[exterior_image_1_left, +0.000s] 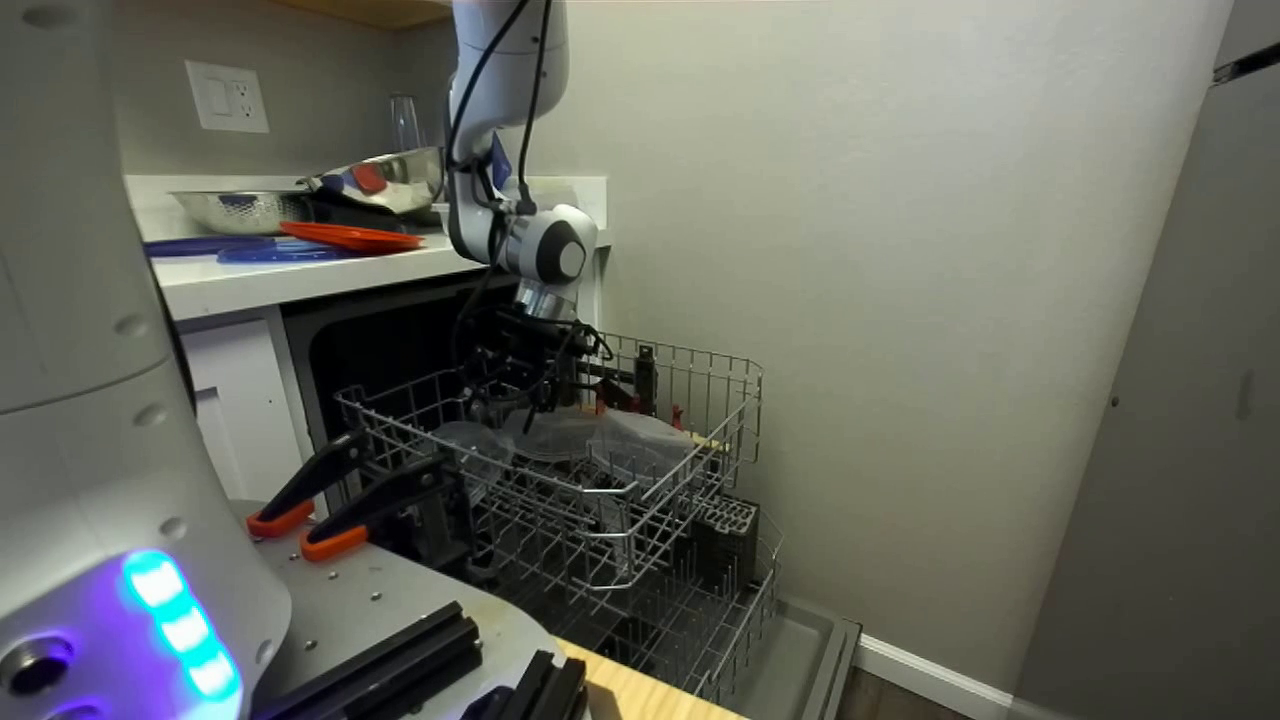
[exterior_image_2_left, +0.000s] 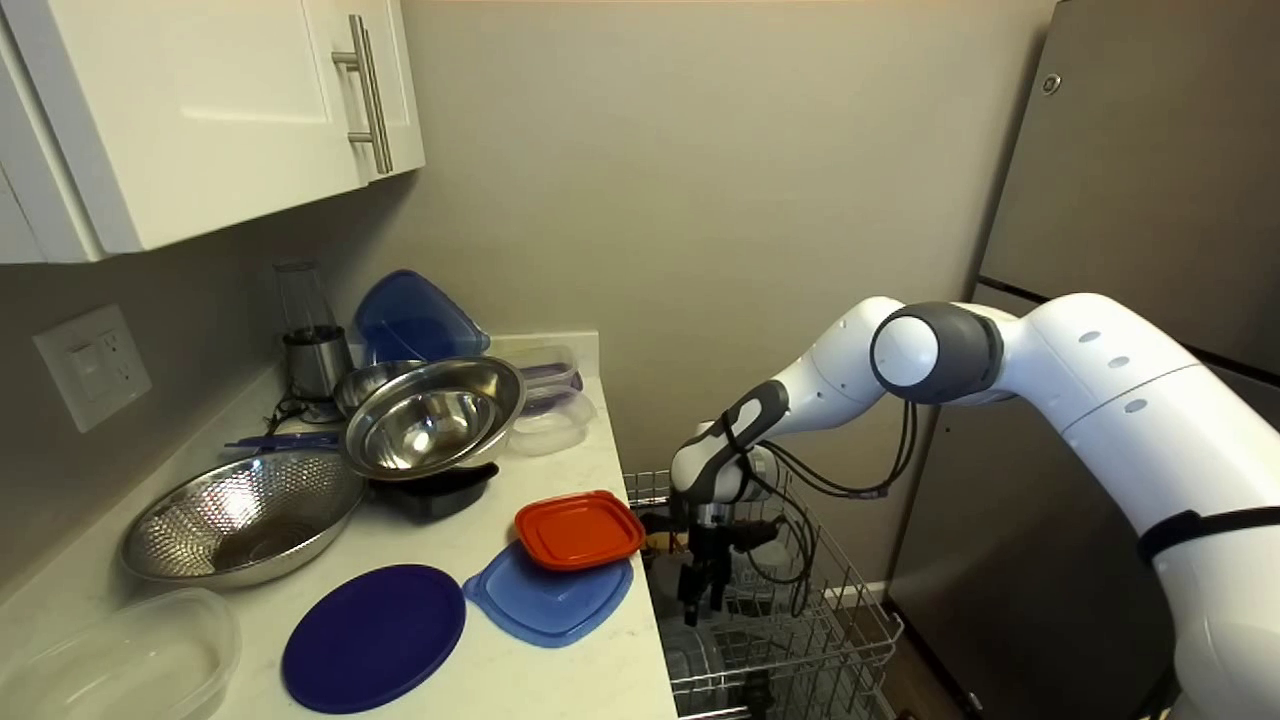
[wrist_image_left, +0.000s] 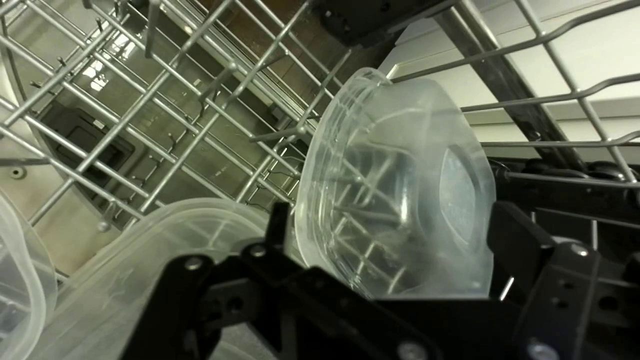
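Plastic tub (wrist_image_left: 425, 115), clear, sits in the rack (exterior_image_1_left: 605, 491), between the gripper (wrist_image_left: 390, 218) jaws in wrist view. Jaws stand wide; can't tell if either touches it. Second tub (wrist_image_left: 120, 280) is behind the jaw at left, partly hidden.

Milky clear on the container (wrist_image_left: 400, 185), black on the jaws — orange-red on the square lid (exterior_image_2_left: 580, 530), dotted silver on the colander (exterior_image_2_left: 215, 500).
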